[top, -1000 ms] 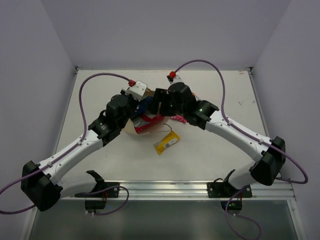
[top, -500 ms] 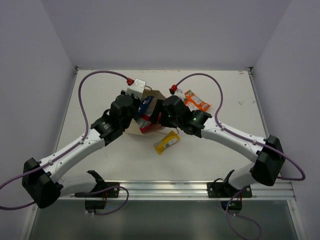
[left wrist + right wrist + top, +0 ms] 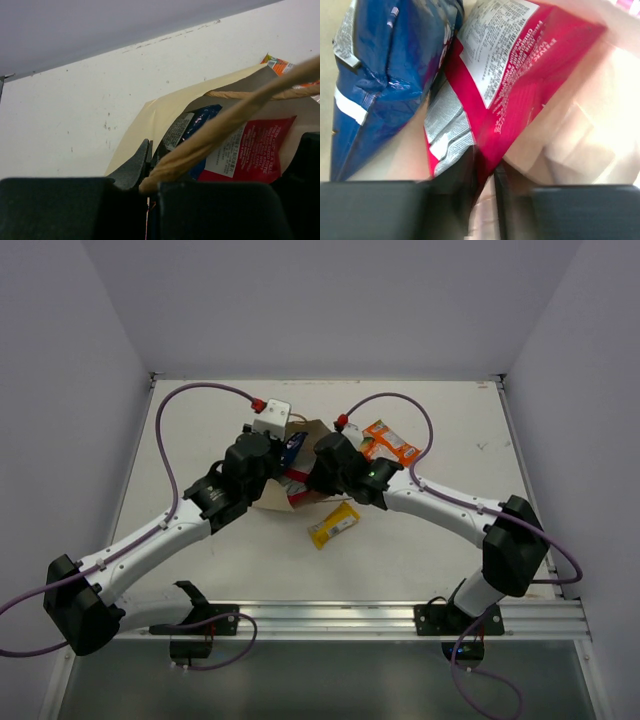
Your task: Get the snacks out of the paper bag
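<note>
Right tool (image 3: pixel 482 171) pinches the red-pink-and-white bag (image 3: pixel 520 85) inside the paper bag (image 3: pixel 142 120), whose handle (image 3: pixel 225 123) the left tool (image 3: pixel 149 161) clamps.

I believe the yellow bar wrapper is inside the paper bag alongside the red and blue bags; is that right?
No: the top external view shows the yellow bar wrapper lying on the table in front of the paper bag. The red bag and blue bag are inside.
</note>
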`<state>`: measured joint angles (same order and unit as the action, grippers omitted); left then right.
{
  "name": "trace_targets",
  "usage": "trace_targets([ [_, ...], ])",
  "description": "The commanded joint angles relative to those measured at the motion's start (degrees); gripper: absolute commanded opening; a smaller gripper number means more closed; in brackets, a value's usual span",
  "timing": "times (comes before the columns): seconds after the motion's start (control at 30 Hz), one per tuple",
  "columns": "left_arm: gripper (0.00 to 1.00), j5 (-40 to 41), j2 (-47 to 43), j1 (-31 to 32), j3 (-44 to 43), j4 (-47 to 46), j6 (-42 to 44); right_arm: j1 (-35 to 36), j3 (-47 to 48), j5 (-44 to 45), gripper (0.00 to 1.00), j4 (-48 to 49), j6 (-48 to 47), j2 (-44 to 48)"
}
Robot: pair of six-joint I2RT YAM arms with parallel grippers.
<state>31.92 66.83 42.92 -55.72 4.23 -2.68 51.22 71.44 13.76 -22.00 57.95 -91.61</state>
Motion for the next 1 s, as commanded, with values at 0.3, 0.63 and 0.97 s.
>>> trace_targets([
  [0.3, 0.00, 5.08, 0.41, 0.06, -0.70, 1.22, -1.28, -0.33, 2.91, -6.64, 0.00, 8.64, -9.17, 12.49],
  [0.63, 0.00, 3.24, -0.46, 0.06, 0.09, 0.87, -1.28, -1.73, 13.63, -8.93, 0.00, 9.08, -17.52, 17.35],
  [0.97, 0.00, 4.29, -2.84, -0.02, 2.11, -0.28, 1.18, -4.72, 21.98, -13.41, 0.00, 10.05, -22.00, 15.76],
])
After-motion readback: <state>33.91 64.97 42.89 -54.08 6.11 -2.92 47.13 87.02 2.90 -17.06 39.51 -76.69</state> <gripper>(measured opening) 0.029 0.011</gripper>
